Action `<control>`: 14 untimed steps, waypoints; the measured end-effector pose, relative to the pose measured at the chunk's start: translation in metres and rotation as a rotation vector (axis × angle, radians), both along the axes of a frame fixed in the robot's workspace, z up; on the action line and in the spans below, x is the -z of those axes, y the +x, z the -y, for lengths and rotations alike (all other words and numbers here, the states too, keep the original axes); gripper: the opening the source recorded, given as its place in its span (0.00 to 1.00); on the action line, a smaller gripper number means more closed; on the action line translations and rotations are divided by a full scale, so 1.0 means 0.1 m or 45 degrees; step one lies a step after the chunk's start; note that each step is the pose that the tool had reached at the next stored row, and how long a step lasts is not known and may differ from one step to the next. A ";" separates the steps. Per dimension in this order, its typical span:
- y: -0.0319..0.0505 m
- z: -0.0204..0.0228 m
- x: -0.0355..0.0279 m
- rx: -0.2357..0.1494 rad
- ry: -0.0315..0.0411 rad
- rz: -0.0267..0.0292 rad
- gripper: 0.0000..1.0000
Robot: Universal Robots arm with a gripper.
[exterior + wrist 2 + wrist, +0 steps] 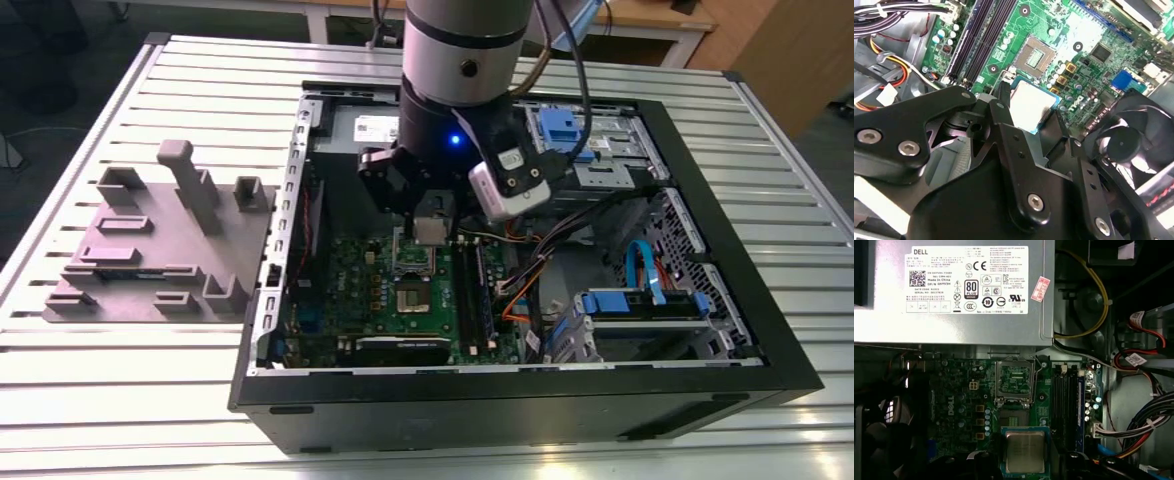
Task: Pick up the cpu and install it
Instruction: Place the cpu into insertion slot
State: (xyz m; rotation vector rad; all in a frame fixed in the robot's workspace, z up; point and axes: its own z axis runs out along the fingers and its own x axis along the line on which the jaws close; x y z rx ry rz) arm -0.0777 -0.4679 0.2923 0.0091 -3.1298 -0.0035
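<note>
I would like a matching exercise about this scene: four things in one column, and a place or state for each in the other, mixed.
1 cpu
2 socket
3 grey box
4 grey fixture

a on the table, outside the case
b held in the gripper
c bears a white label
d empty, on the green board

Pairs: 1-b, 2-d, 3-c, 4-a

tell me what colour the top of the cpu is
Silvery grey, with a blue-green rim; the cpu shows best in the first wrist view.
</note>
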 end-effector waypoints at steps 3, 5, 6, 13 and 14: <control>0.001 0.022 0.052 -0.001 -0.0005 -0.0007 0.47; 0.000 0.064 0.077 -0.001 0.0001 -0.0006 0.47; 0.000 0.080 0.087 -0.001 0.0000 -0.0007 0.47; 0.000 0.103 0.208 -0.002 0.0000 -0.0013 0.47; 0.000 0.106 0.226 -0.002 0.0001 -0.0014 0.47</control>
